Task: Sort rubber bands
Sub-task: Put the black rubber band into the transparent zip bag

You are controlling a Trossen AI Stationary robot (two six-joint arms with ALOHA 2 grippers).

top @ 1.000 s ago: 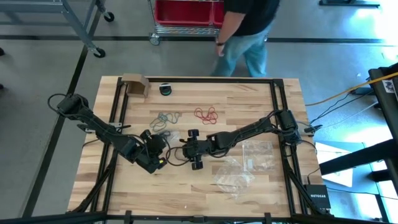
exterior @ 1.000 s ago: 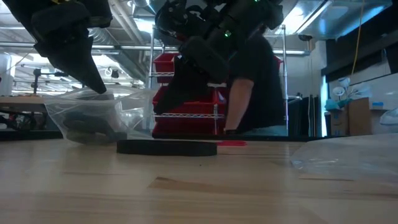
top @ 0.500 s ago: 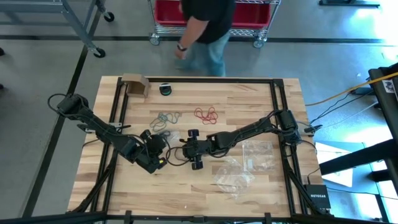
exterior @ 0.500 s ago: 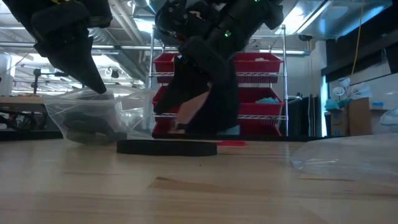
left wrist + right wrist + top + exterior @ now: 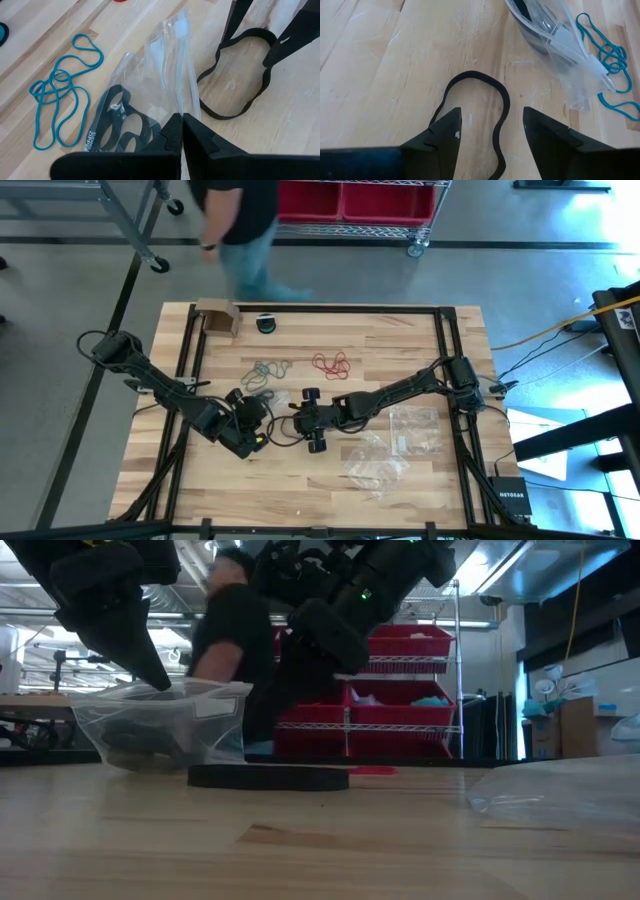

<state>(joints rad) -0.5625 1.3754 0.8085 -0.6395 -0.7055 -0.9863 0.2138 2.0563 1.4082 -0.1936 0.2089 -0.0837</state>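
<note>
rubber bands are spread mid-table: a black band (image 5: 475, 120) is straddled by the released right gripper (image 5: 490, 132), teal bands (image 5: 60, 107) lie nearer the far edge, and a clear bag (image 5: 150, 90) with black bands inside is pinched by the clenched left gripper (image 5: 181, 131)

Your two arms are built of dark, near-black blocky links with black cables looping beside their bases at the table's edges. The left gripper (image 5: 181, 131) ends in two matte black, wedge-shaped fingers, and the right gripper (image 5: 491, 131) has the same black tapering fingers, one with a small pale speck. In the low view you see a tiny green light on one arm's housing.
</note>
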